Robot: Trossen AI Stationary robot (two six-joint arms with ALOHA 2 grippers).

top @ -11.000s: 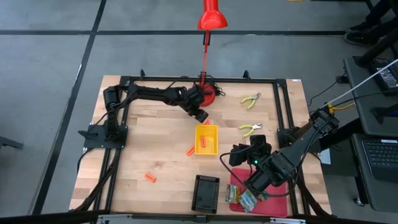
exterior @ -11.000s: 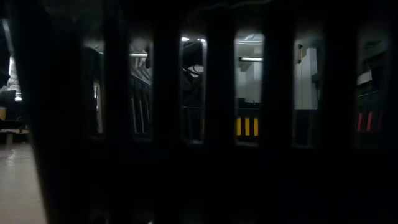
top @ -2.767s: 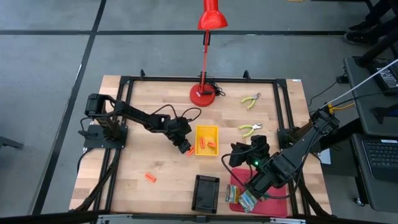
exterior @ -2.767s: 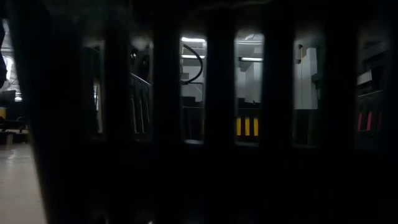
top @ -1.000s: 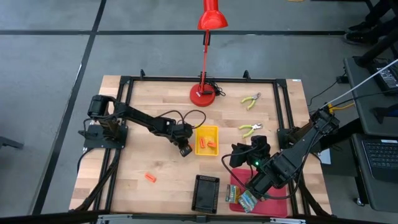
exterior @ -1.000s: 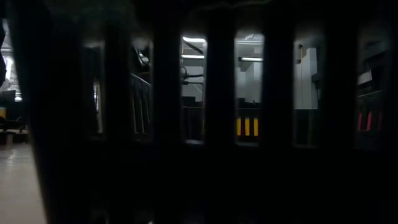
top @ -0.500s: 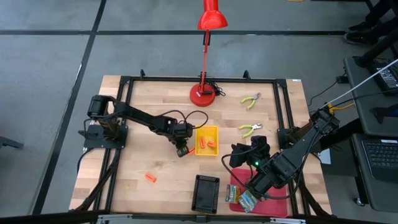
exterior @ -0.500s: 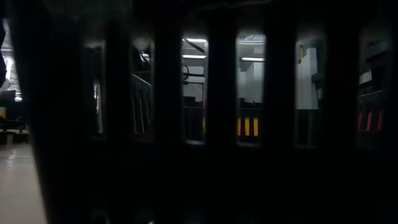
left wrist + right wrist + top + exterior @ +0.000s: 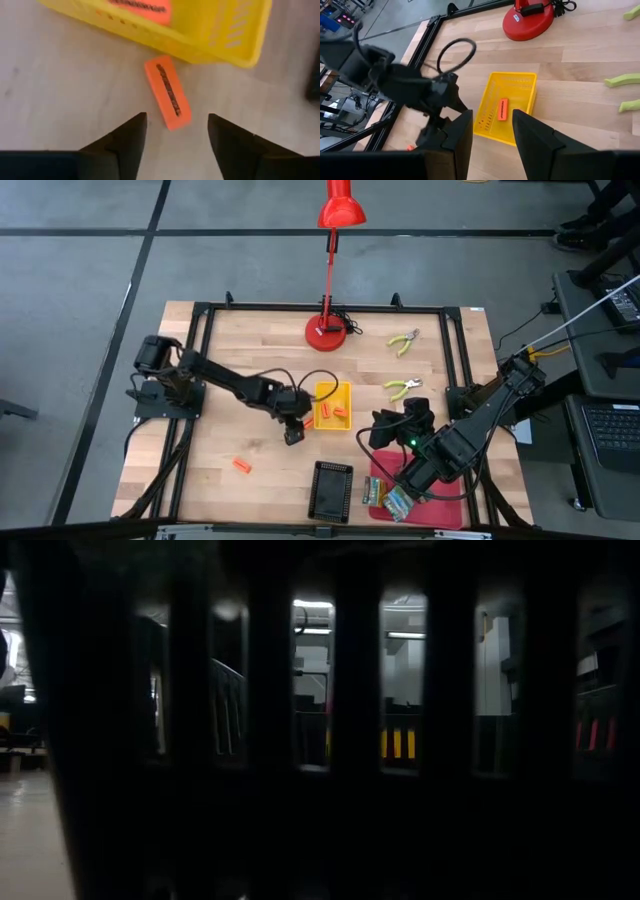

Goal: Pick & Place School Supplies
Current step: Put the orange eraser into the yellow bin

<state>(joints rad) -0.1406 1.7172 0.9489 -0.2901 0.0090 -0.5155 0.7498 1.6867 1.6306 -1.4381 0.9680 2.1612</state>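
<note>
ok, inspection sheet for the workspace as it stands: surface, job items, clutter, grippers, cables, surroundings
Surface: wooden table inside a black frame.
Job's things: two orange sticks in the yellow tray; one orange stick on the wood beside that tray; another alone near the front left; two pliers at back right; printed boxes in the red tray.
Clutter: red desk lamp at the back; black tray at the front.
Grippers: left gripper over the loose stick by the yellow tray, jaws open; right gripper raised over the red tray area, jaws apart, holding nothing.
Cables: looped cable on the left arm.
Surroundings: grey floor, desk at right.
</note>
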